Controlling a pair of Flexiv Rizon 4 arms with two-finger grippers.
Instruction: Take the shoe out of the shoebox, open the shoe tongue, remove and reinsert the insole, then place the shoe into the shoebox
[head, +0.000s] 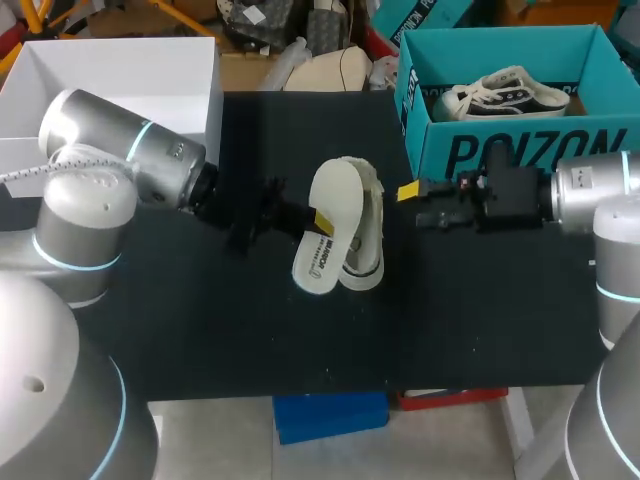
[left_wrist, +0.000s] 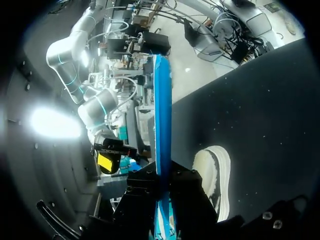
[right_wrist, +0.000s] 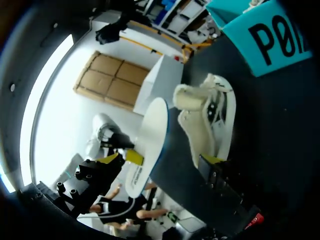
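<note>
Well, you cannot see the left gripper's (head: 318, 222) yellow tips in its own wrist view. The black finger bodies cover them, and the insole (head: 325, 225) runs edge-on between them, showing only its blue underside. The head view gives you one yellow tip lying on the insole's pale face, so read that gripper as clamped on the insole. It holds the insole on the side of the shoe (head: 368, 235) away from the shoebox (head: 520, 150). You cannot tell whether the insole's lower end touches the desk (head: 200, 320).

The insole's long axis runs roughly parallel to the shoebox's side wall, with the printed end toward the desk's front edge. The shoe lies between the insole and the shoebox, its length parallel to the insole. The insole covers part of it, and toe and heel are hard to tell apart.

Your right gripper (head: 412, 192) hangs just in front of the shoebox's front wall, short of the shoe, with its fingers spread wide and nothing in them. A second shoe (head: 505, 92) sits inside the shoebox, its lower part cut off by the wall.
</note>
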